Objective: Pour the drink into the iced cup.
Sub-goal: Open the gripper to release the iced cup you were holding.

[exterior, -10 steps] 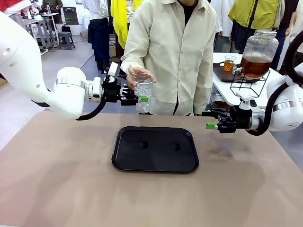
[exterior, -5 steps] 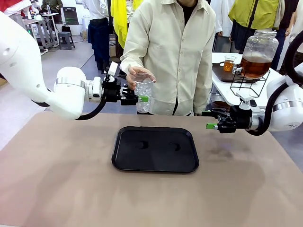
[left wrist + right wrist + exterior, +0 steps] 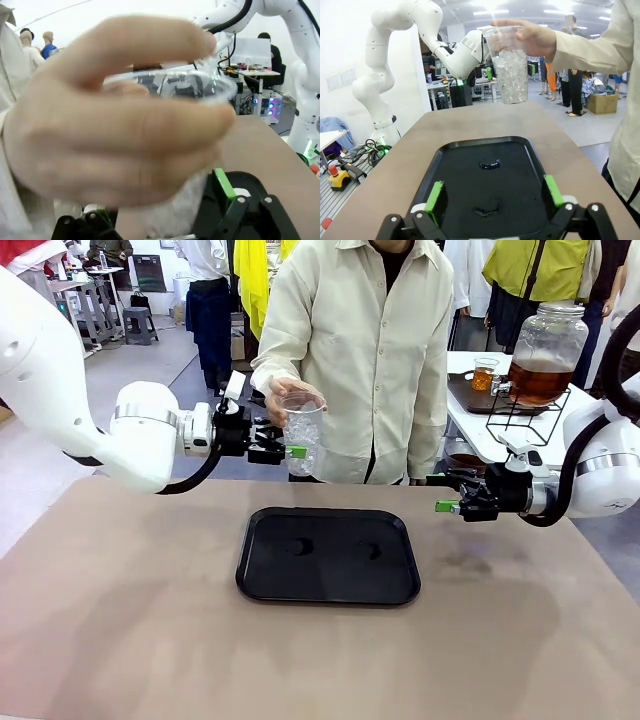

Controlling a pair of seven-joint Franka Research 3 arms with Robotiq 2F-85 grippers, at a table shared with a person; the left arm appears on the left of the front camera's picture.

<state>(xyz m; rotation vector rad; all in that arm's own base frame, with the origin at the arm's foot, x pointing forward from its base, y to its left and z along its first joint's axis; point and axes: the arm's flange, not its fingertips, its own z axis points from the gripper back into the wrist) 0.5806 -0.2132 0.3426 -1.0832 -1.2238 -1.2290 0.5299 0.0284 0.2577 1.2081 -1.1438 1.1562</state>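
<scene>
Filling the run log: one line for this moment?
person's hand holds iced cup | left gripper open at cup | right gripper open, idle

Black rectangular tray (image 3: 328, 555) lies flat near middle of brown counter (image 3: 120, 640); two small wet smears on tray's inner surface (image 3: 490, 164). Behind, to one side, a white side table (image 3: 470, 425) carries a dark tray (image 3: 470, 395) and a black wire stand (image 3: 530, 418). Farther back, a grey stool (image 3: 140, 325) stands on the floor.
</scene>
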